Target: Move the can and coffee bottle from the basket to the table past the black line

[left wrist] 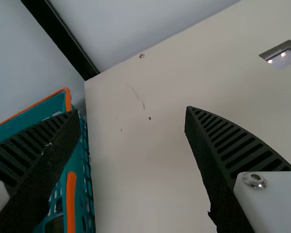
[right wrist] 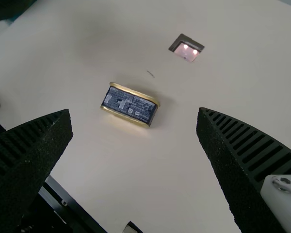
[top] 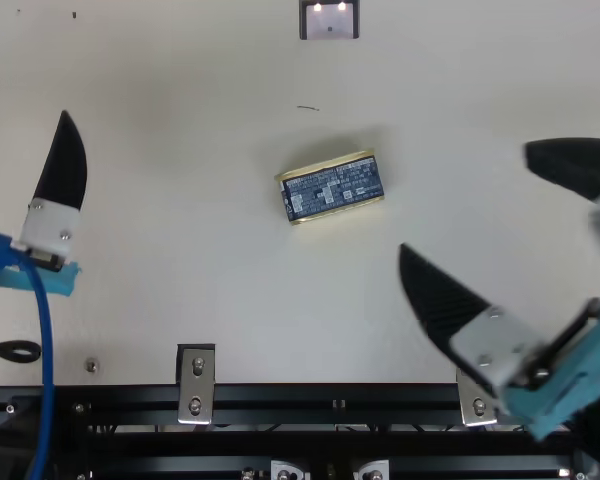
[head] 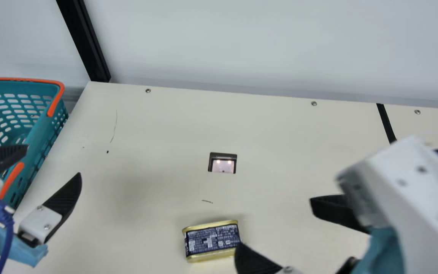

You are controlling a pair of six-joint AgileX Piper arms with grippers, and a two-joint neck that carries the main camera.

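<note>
- Can (head: 212, 241): on its side on the table (head: 146, 152), between the 2 arms, short of the black line (head: 386, 123); presumably a handover spot within reach of both.
- Right gripper (head: 276, 223): jaws spread, grasping 0 items, beside the can; judged placed to pick it up and carry it past the line.
- Left gripper (head: 53, 160): jaws parted and unloaded, near the basket (head: 38, 133), probably kept there for basket work.
</note>
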